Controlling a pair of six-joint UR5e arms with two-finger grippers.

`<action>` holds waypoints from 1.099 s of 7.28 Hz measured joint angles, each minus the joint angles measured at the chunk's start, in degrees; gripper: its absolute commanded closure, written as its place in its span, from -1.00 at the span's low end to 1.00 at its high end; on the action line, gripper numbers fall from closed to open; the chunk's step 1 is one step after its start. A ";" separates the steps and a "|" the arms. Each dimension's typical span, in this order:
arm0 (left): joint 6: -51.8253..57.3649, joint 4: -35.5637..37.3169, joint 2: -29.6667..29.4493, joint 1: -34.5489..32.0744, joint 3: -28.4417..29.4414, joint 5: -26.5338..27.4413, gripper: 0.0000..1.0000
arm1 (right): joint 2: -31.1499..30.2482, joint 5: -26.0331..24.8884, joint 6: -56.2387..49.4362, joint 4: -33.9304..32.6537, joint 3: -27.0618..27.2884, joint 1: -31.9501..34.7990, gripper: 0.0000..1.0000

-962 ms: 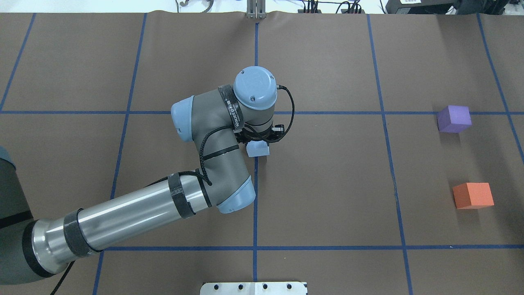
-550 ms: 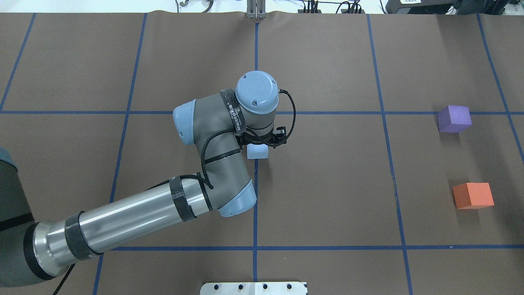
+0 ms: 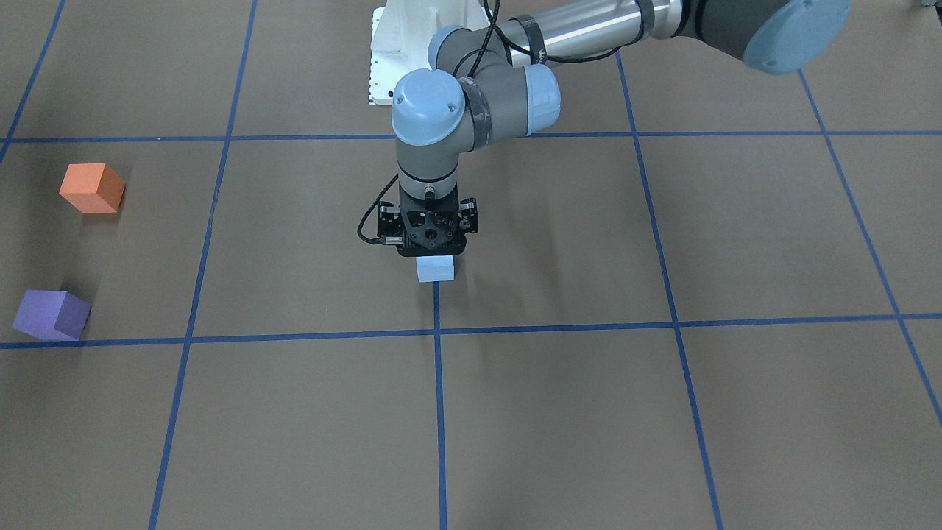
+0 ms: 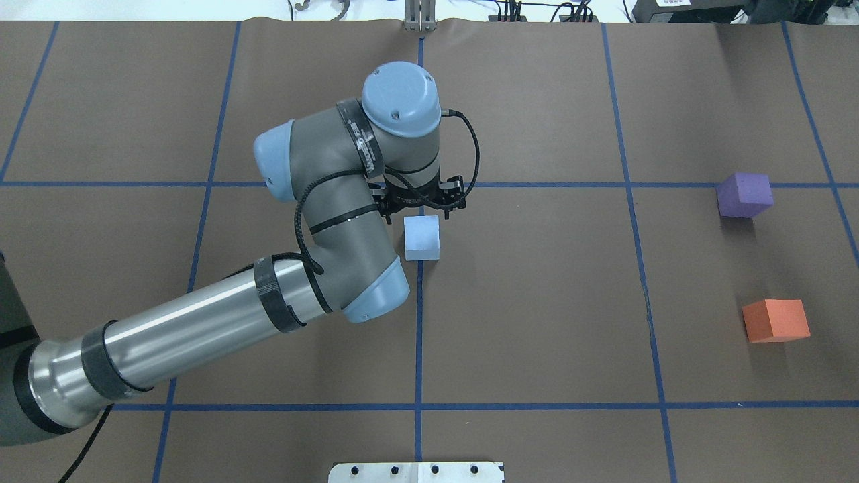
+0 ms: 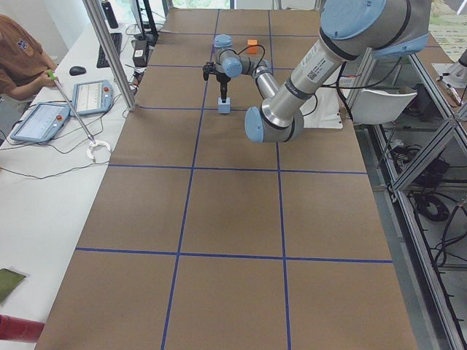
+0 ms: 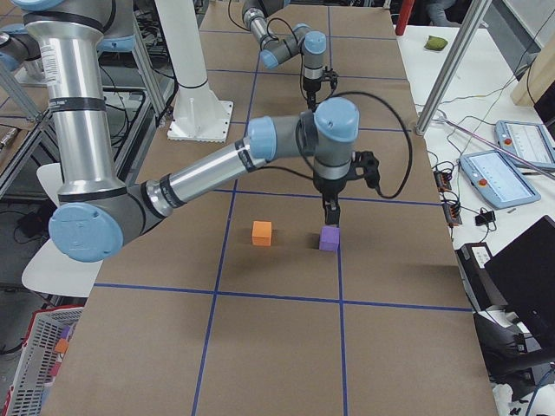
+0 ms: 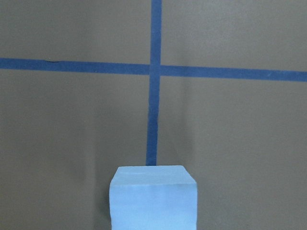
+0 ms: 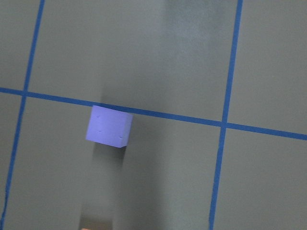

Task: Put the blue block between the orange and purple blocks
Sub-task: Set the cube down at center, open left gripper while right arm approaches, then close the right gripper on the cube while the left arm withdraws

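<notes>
The light blue block sits on the centre tape line, mid-table; it also shows in the front view and at the bottom of the left wrist view. My left gripper points straight down onto it and is open above it; the fingers are mostly hidden. The purple block and the orange block stand apart at the far right. My right gripper hangs high over the purple block. I cannot tell whether it is open.
Brown paper with a blue tape grid covers the table. The white robot base plate is at the near edge. An operator's side desk with tablets and a metal post lie beyond the table's far edge.
The left wrist has shifted toward the far side and looks larger, so more of the blue block shows. The block's slight skew has squared up. It stays on the centre line.
</notes>
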 measured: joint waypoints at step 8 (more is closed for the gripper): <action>44.43 18.16 37.67 -24.94 -36.56 -5.96 -1.00 | 28.16 -16.16 57.22 9.45 -4.49 -40.87 -1.00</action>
